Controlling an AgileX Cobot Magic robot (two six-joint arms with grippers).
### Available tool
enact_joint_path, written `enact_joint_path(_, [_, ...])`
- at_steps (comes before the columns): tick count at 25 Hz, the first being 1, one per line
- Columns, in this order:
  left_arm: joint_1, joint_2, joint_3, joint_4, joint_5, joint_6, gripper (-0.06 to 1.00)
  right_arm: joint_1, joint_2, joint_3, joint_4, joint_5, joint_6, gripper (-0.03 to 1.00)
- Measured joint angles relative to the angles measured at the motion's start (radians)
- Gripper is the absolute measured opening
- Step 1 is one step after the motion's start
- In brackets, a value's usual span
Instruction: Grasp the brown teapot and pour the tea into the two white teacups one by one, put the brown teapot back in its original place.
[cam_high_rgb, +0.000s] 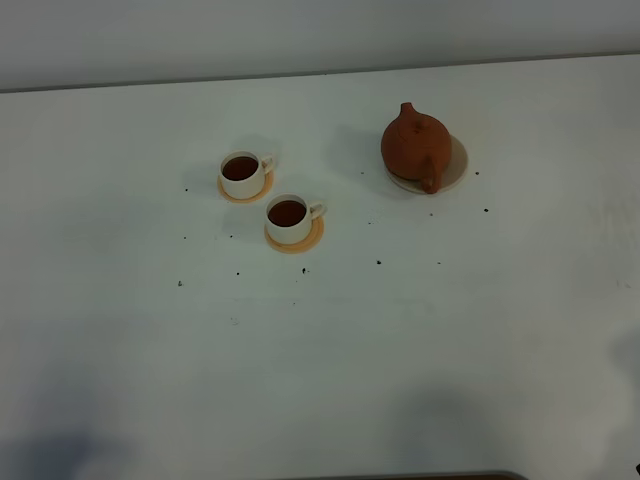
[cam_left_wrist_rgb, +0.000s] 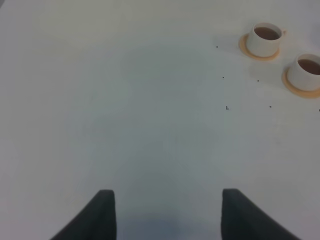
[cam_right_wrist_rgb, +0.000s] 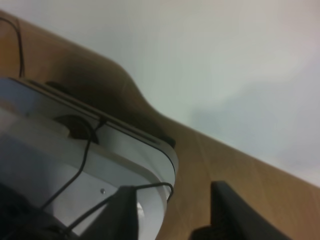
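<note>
Two white teacups (cam_high_rgb: 266, 195) sit near each other on the pale surface (cam_high_rgb: 320, 350), each on its own orange coaster (cam_high_rgb: 294, 237), and both hold dark reddish-brown tea (cam_high_rgb: 287, 212). The farther cup (cam_high_rgb: 243, 172) stands a little left of the nearer cup (cam_high_rgb: 290, 218) in the high view. Well apart from them, to the right, the brown teapot (cam_high_rgb: 416, 146) rests upright on its beige saucer (cam_high_rgb: 455, 165), lid on, spout pointing toward the near edge. Small dark specks (cam_high_rgb: 378, 262) lie scattered across the surface between and around these things.

My left jaws (cam_left_wrist_rgb: 167, 212) stand wide apart with nothing between them, hovering over bare surface; the two cups show far off at the edge of that wrist view. My right jaws (cam_right_wrist_rgb: 172, 212) are parted too and grip nothing. They hang away from the tea things, beside a wooden edge (cam_right_wrist_rgb: 235, 170) and a grey rounded housing (cam_right_wrist_rgb: 75, 165) with a thin black cable (cam_right_wrist_rgb: 85, 150) running over it.
</note>
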Motion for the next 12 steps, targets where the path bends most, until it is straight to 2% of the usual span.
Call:
enact_joint_path(5, [0.000,0.000,0.000,0.000,0.000,0.000,0.47,0.000,-0.062,0.001,-0.053,0.014,0.003,0.33])
enact_joint_path(12, [0.000,0.000,0.000,0.000,0.000,0.000,0.47,-0.011,-0.161,0.001,-0.072,0.016,0.007,0.33])
